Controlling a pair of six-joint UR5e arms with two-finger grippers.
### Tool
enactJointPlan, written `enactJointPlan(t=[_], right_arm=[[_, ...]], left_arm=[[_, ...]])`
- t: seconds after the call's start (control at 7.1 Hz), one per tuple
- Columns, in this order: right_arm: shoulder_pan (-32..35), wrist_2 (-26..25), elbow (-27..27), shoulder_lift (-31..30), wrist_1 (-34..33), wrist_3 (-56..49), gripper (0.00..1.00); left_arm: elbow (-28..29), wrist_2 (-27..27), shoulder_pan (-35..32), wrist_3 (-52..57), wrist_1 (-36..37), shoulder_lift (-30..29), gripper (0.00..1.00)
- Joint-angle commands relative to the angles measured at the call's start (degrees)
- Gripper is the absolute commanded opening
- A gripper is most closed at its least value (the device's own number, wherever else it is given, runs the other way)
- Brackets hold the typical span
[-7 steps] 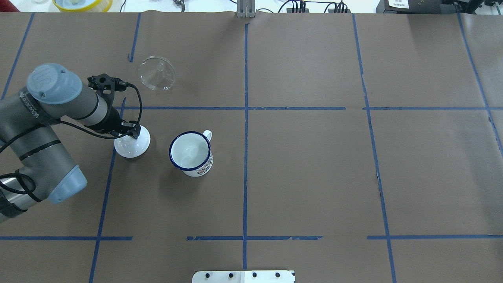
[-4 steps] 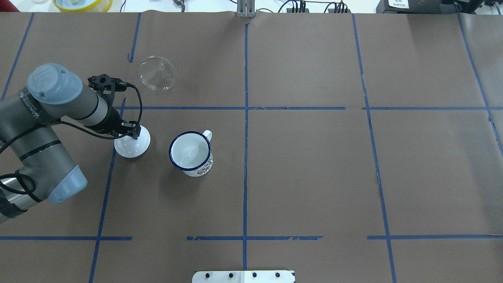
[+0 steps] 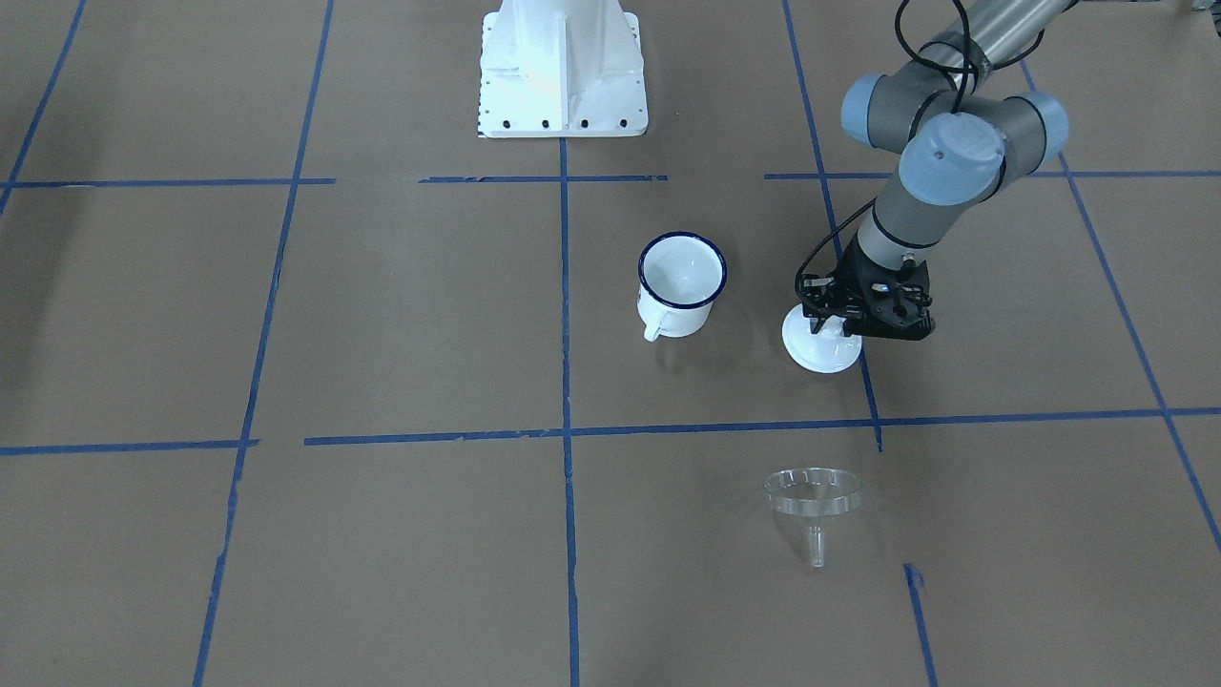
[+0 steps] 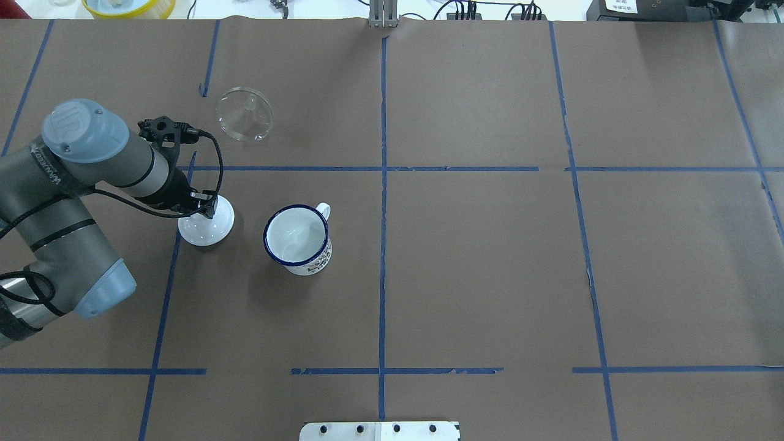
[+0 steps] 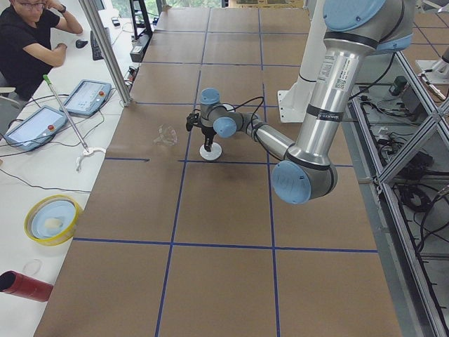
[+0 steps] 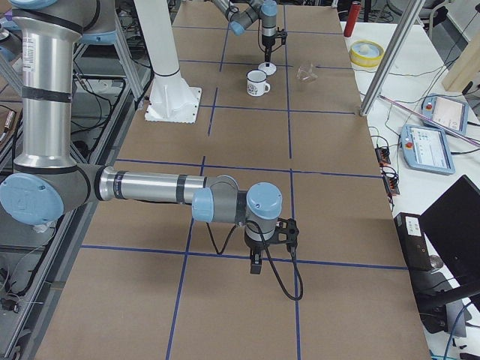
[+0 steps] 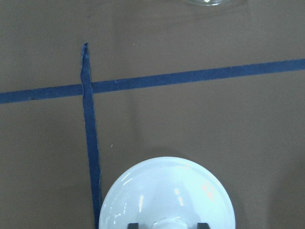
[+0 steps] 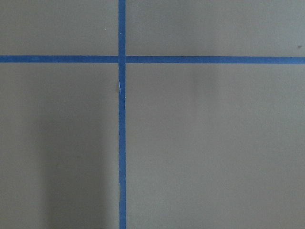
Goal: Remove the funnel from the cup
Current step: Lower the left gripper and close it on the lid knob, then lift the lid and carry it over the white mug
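Note:
The clear funnel (image 4: 244,114) lies on its side on the brown paper, apart from the cup; it also shows in the front view (image 3: 813,496) and at the top edge of the left wrist view (image 7: 209,1). The white cup (image 4: 297,239) with a blue rim stands upright and empty (image 3: 679,286). My left gripper (image 4: 205,211) is low over a white domed lid (image 4: 205,231), its fingertips (image 7: 134,225) either side of the knob with gaps, so open. My right gripper (image 6: 255,266) hangs over bare paper far from these; I cannot tell its state.
The white lid (image 7: 167,195) rests on the table just left of the cup, on a blue tape line (image 7: 90,143). The robot's white base plate (image 3: 563,67) is in front of the cup. A yellow bowl (image 4: 127,5) sits beyond the far edge.
My left gripper has shifted very slightly over the lid. The lid, cup and funnel have not moved.

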Motion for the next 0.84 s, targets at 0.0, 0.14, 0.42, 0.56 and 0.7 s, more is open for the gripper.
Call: enactJointPlan(t=[0.0, 0.14, 0.42, 0.56, 0.7], right_arm=[[0.0, 0.0, 0.1, 0.0, 0.0, 0.0, 1.0], [0.0, 0.0, 0.0, 0.0, 0.0, 0.0, 1.0], [0.0, 0.0, 0.0, 0.0, 0.0, 0.0, 1.0], [0.0, 0.0, 0.0, 0.0, 0.0, 0.0, 1.0], [0.0, 0.0, 0.1, 0.0, 0.0, 0.0, 1.0]], left_arm=[[-0.2, -0.1, 0.0, 0.1, 0.0, 0.0, 0.1], [-1.5, -0.1, 0.0, 0.1, 1.1, 0.0, 0.0], [-10.6, -0.1, -0.6, 1.0, 15.2, -0.8, 0.0], [-14.8, 0.0, -1.1, 1.1, 22.7, -2.5, 0.0], [-17.6, 0.0, -2.5, 1.1, 28.1, -4.3, 0.0]])
